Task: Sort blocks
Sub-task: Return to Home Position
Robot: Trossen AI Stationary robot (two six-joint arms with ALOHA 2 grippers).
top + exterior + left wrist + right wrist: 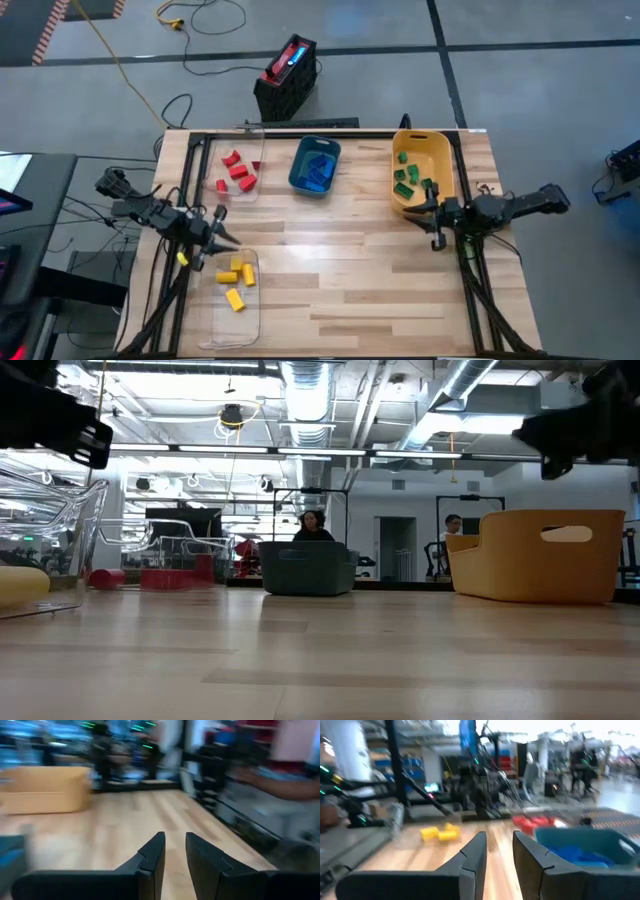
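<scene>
The left end effector [222,232] is hanging above the left edge of the bench [350,285], between the two clear trays. In the left wrist view its two dark fingers [152,857] are standing slightly apart with a narrow gap, and they are holding nothing.

Just beyond it, the far clear tray [213,150] is carrying the red blocks [238,172], lying close together. The near clear tray [236,328] is carrying the yellow blocks [235,298], clustered at its far end, just beside the left end effector.

Toward the middle of the bench's far side, the blue bin [297,172] is sitting with the blue blocks [319,172] piled inside it. In the low view the same bin is showing at the centre of the bench's far edge.

Farther right, the yellow bin [441,160] is sitting near the far right corner, and the green blocks [405,182] are lying along its left inner side.

The right end effector [430,218] is hovering at the near end of the yellow bin, pointing toward the middle of the bench. In the right wrist view its fingers [476,854] are also resting a little apart, gripping nothing, and are looking across the bench at the blue bin, the red blocks and the yellow blocks.
</scene>
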